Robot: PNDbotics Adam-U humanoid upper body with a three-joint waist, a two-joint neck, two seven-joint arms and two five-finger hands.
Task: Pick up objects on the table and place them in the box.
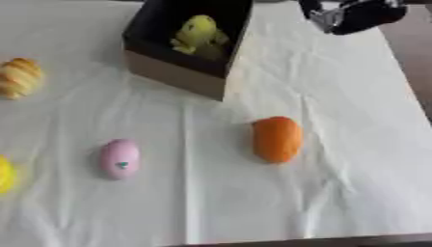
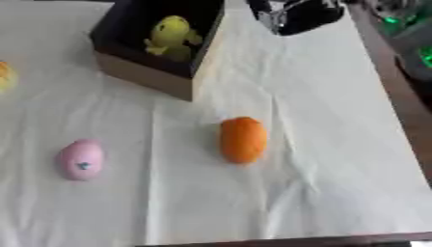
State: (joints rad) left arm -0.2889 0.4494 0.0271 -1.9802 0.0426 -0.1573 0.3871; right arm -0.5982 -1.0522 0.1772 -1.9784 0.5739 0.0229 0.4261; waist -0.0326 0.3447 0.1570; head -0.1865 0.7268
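Note:
A dark box with tan outer walls point(image 1: 179, 75) stands at the top centre of the white cloth, and a yellow toy point(image 1: 199, 34) lies inside it. An orange oval object point(image 1: 276, 139) lies in the middle of the table. A pink egg-shaped object point(image 1: 120, 158) lies to its left. At the far left sit a striped yellow-brown bun-like object point(image 1: 19, 77) and, lower down, a yellow object point(image 1: 5, 174) cut by the edge. My right hand point(image 1: 350, 15), black with a silver part, hovers at the top right beside the box; its fingers are not clear. My left hand does not show.
The white cloth point(image 1: 337, 193) covers the table, with its front edge along the bottom. A dark brown strip runs along the right side. Green-lit equipment point(image 2: 407, 29) stands off the table at the top right.

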